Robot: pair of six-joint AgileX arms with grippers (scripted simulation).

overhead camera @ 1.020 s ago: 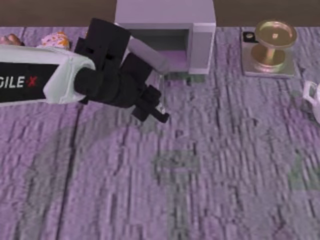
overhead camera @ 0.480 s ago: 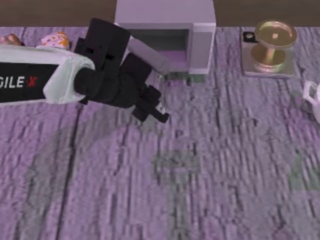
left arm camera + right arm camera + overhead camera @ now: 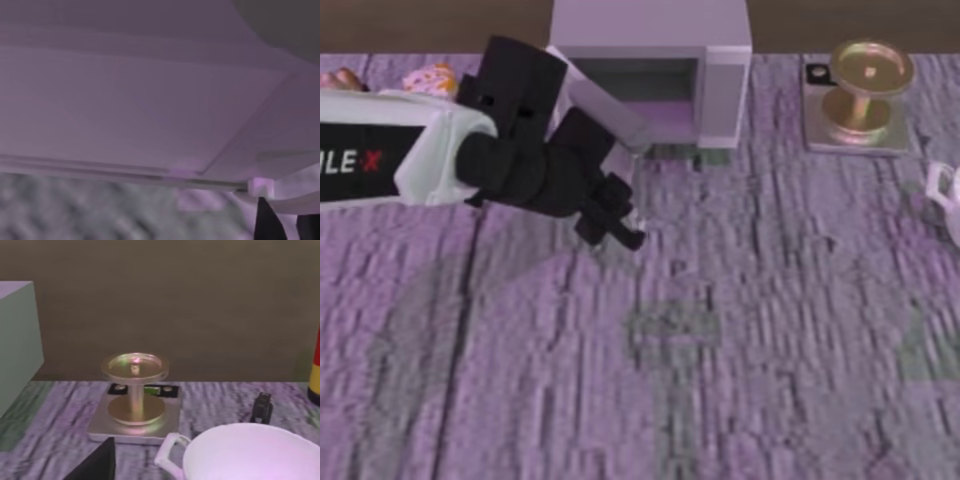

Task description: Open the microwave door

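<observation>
1. Lavender-grey and boxy, the microwave point(image 3: 650, 45) stands at the far edge of the table point(image 3: 740, 340), a little left of centre in the top view, with its cavity open to view.
2. The microwave door point(image 3: 610, 105) is swung partly out from the left side of the opening, slanting toward the table's near side; the top view shows it only edge-on.
3. The left wrist view fills in what the top view lacks: the door's broad flat panel point(image 3: 135, 110) seen from very close, with woodgrain table below it.
4. The left gripper point(image 3: 620, 222) reaches in from the left side of the table and sits just beside the door's free end. Whether its jaws are apart or together cannot be told from either view.
5. The right arm does not appear in the top view.
6. The right wrist view shows a white bowl with a handle point(image 3: 250, 452) and, alone of the views, a small dark object point(image 3: 262, 407) and a red-and-yellow item point(image 3: 315, 367) at the frame edge.
7. Both the top and right wrist views show the gold round scale point(image 3: 860, 95) on its square base, right of the microwave.
</observation>
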